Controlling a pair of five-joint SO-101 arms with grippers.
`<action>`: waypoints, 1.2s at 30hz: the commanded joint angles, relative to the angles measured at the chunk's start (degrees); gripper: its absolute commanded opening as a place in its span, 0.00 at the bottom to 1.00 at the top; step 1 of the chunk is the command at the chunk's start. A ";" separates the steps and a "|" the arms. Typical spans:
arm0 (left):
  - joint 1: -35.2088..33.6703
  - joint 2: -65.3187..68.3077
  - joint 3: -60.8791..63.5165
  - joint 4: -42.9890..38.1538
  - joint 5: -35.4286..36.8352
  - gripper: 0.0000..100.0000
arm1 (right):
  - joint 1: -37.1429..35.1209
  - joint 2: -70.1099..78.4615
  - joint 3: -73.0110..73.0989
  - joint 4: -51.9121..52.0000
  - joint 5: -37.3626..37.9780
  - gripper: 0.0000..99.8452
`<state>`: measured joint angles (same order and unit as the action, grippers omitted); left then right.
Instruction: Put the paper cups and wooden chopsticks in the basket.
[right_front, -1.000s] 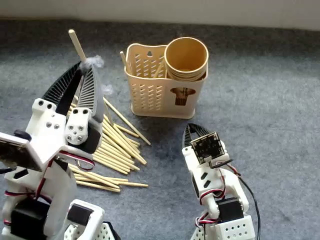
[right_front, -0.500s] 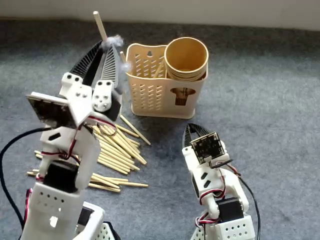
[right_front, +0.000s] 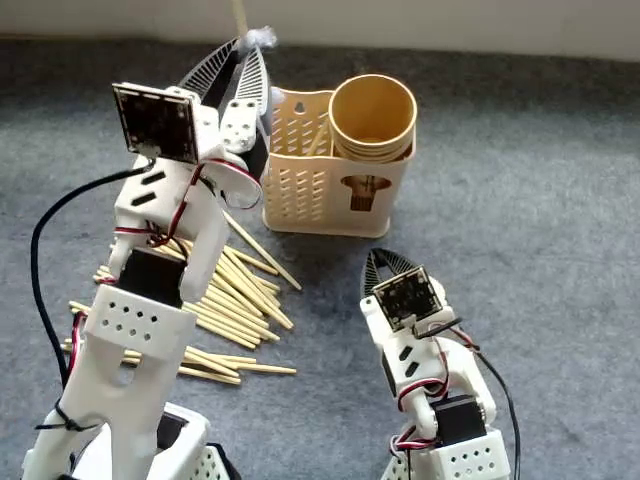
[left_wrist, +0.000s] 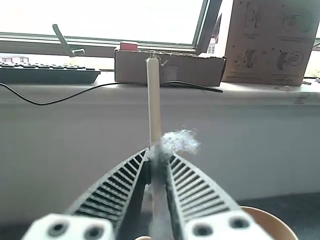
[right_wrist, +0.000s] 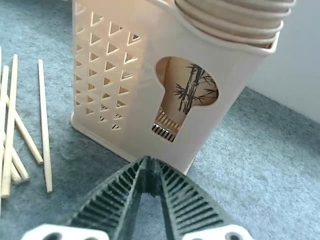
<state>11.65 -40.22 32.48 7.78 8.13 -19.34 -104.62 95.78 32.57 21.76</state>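
Wooden chopstick (left_wrist: 153, 100), upright, is pinched in the left tool (left_wrist: 157, 157), raised by the left rim of the basket (right_front: 300, 190). A tuft of white fluff (left_wrist: 177, 142) clings at the grip. Stacked paper cups (right_front: 372, 115) sit in the basket's right side. Loose chopsticks (right_front: 235, 290) lie piled on the grey carpet (right_front: 540, 230) left of the basket. The right tool (right_wrist: 148, 172), pressed together and empty, sits low just before the basket.

The basket (right_front: 300, 190) is smooth cream plastic, the cups (right_front: 372, 115) matt paper. The chopsticks (right_front: 235, 290) are bare pale wood, the carpet (right_front: 520, 230) rough grey cloth.
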 joint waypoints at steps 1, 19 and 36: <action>0.84 0.92 -6.46 -1.49 0.44 0.01 | -0.66 -0.48 5.58 -0.04 0.70 0.01; -0.84 14.46 -15.25 -4.66 0.44 0.01 | -0.92 -0.48 5.58 -0.04 0.70 0.01; -1.89 19.91 -18.24 10.02 0.44 0.09 | -0.92 -0.48 5.58 -0.04 0.79 0.01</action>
<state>10.07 -19.91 18.59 12.79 8.13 -19.78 -104.62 95.78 32.57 21.93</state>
